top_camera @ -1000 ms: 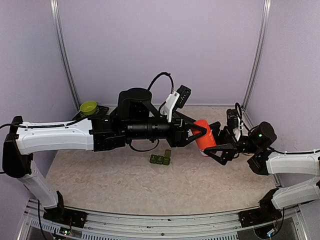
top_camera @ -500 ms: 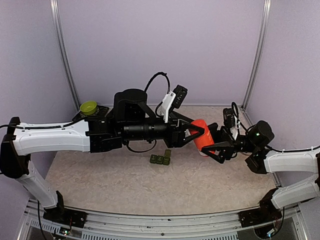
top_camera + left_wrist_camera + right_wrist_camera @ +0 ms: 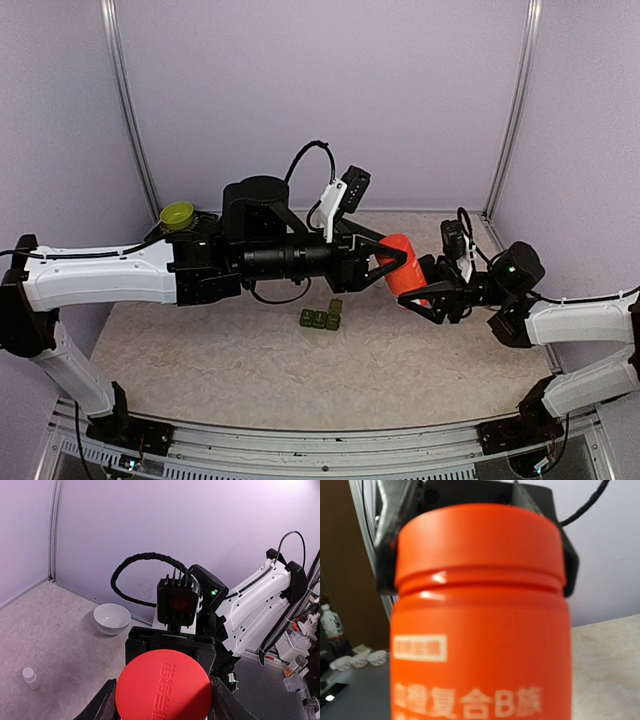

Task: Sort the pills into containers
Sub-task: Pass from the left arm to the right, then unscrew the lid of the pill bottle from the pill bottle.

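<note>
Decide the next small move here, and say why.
Probably close the right gripper firmly on the body of the red bottle. The left gripper clamps its cap end while the right one only flanks the lower body; unscrewing needs both ends held.

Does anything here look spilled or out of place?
No spill shows. The one odd sight is the red bottle, tilted in mid-air rather than standing: the left gripper grips one end, and the right gripper is at the other end. The green containers sit on the table.
</note>
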`<state>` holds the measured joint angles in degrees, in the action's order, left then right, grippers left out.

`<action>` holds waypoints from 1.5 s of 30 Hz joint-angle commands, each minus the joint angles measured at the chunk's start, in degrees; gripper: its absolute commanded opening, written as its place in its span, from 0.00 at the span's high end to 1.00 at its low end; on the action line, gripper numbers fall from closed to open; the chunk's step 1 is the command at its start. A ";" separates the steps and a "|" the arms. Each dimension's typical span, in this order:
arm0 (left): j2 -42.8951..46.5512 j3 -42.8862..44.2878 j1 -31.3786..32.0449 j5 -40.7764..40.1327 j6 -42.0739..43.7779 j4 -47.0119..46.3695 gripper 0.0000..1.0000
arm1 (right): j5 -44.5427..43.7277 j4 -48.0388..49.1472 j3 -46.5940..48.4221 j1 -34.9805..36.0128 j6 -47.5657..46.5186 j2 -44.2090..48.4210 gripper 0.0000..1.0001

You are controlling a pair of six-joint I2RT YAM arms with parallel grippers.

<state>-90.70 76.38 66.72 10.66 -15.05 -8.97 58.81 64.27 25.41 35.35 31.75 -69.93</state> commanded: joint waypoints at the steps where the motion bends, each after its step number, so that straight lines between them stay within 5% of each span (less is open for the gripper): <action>1: 0.78 -0.37 0.25 0.16 -0.01 -2.92 0.63 | 1.94 1.39 2.03 1.19 0.96 -1.23 0.56; 6: 1.40 -1.00 0.25 -1.17 -0.28 -2.56 0.52 | 1.01 -2.57 2.07 1.21 -0.98 -0.05 0.77; 15: 4.64 -4.49 -0.51 1.07 0.43 -3.59 0.02 | -1.21 -17.37 2.98 1.21 -5.89 5.04 0.87; 21: 5.24 -5.74 -2.64 14.96 5.05 -6.05 0.01 | 4.26 -17.28 3.61 1.67 2.53 4.47 0.86; 31: 2.56 -2.13 -4.56 24.76 13.38 -2.45 0.06 | 10.85 -13.91 5.30 3.85 10.10 5.58 0.87; 37: 1.39 -1.50 -5.55 28.67 14.63 -2.67 0.16 | 13.38 -12.82 6.02 4.62 12.67 4.87 0.87; 45: 0.61 -1.48 -5.72 29.98 14.29 -3.44 0.46 | 13.85 -13.27 6.65 4.99 12.32 3.51 0.88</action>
<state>-89.45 73.41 61.21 39.00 -1.02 -11.40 71.24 49.54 30.20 39.62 43.99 -65.89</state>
